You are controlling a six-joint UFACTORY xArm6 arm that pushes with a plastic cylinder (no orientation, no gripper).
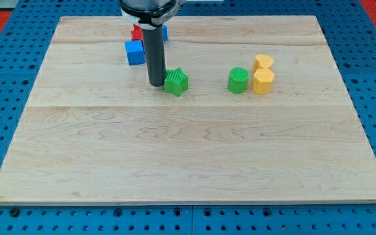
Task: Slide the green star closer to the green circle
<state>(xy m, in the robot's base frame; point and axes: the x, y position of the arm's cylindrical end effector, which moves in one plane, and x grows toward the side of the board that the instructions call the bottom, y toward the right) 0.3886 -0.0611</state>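
Observation:
The green star [176, 82] lies on the wooden board a little above the view's middle. The green circle [238, 80] stands to its right, about a block and a half away. My tip [156, 84] rests on the board just left of the green star, touching or nearly touching its left side. The dark rod rises straight up from there to the view's top.
A blue cube [135, 52] sits up and left of my tip. A red block [136, 32] and another blue block [164, 31] lie behind the rod, partly hidden. Two yellow blocks [262, 81] [263, 62] stand right beside the green circle. The wooden board [188, 156] ends at a blue pegboard.

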